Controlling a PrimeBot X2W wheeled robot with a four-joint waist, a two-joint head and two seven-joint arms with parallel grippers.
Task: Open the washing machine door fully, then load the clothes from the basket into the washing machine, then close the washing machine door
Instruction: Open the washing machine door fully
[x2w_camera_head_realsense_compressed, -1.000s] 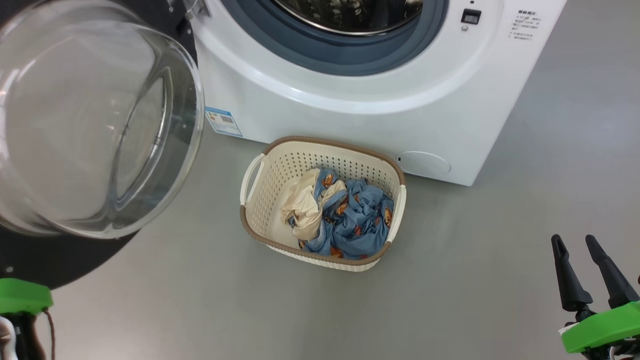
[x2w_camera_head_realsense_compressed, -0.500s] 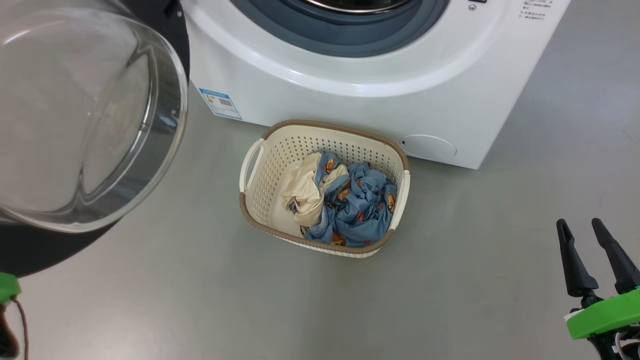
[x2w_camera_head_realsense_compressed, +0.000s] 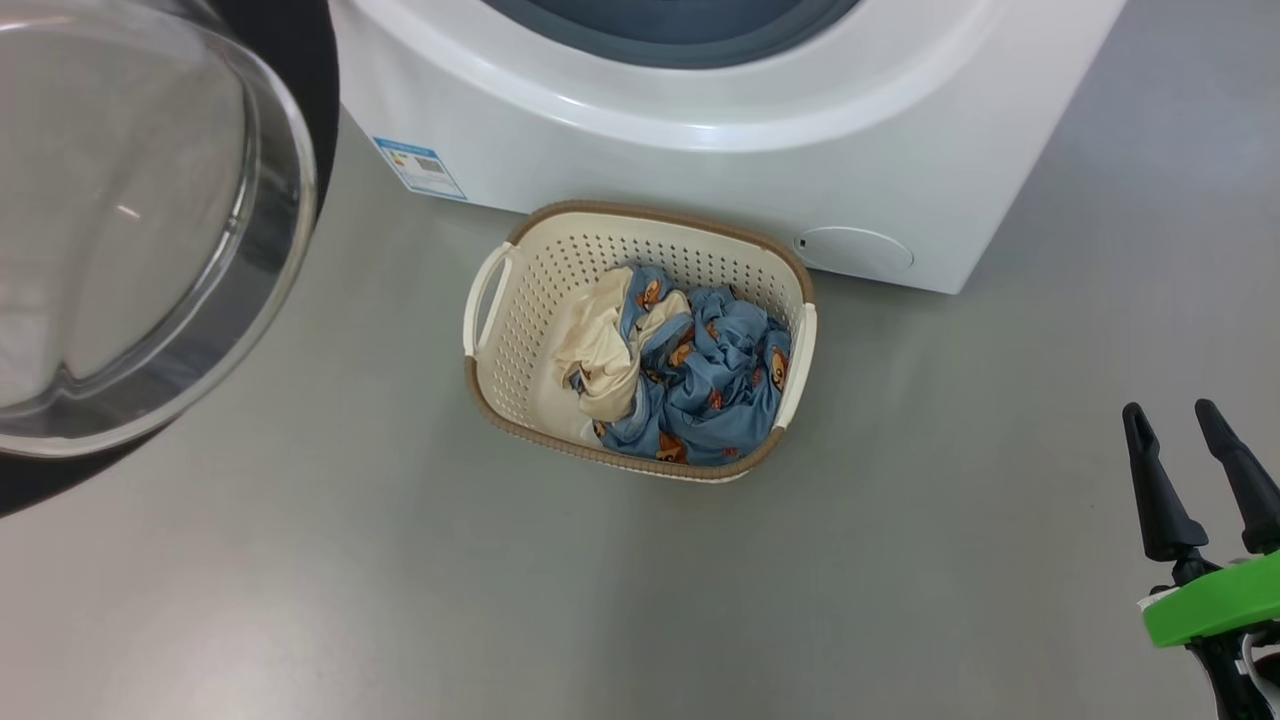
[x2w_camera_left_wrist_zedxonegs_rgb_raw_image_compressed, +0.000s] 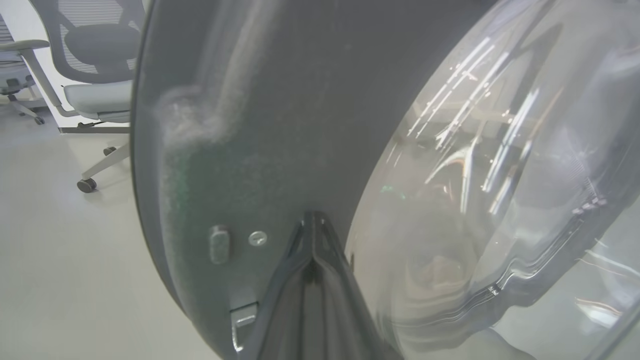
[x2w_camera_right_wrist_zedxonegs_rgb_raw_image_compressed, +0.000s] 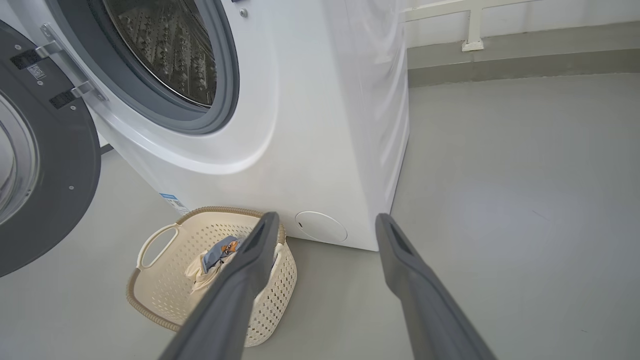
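Room for moving is widest on the grey floor (x2w_camera_head_realsense_compressed: 900, 550) to the right of the small cream plastic basket (x2w_camera_head_realsense_compressed: 520, 340) with perforated sides and brown rim, which stands just before the lower front edge of the big white front-loading washing machine (x2w_camera_head_realsense_compressed: 700, 150). The cream and blue bear-printed clothes (x2w_camera_head_realsense_compressed: 690, 380) lie inside it. At the left, the large round door (x2w_camera_head_realsense_compressed: 130, 230) with black ring and bulging clear glass bowl stands swung open, its edge apart from the basket's handle. The right gripper (x2w_camera_head_realsense_compressed: 1168, 410) hovers over bare floor, well apart from the basket, its two dark fingers spread and empty. The left gripper (x2w_camera_left_wrist_zedxonegs_rgb_raw_image_compressed: 312, 218) has its fingers pressed together, tip at the door's dark inner ring beside the glass. Against one second ago the head camera has moved: machine and basket sit higher in its picture, and the gap between bowl and blue label sticker (x2w_camera_head_realsense_compressed: 418, 168) is wider.
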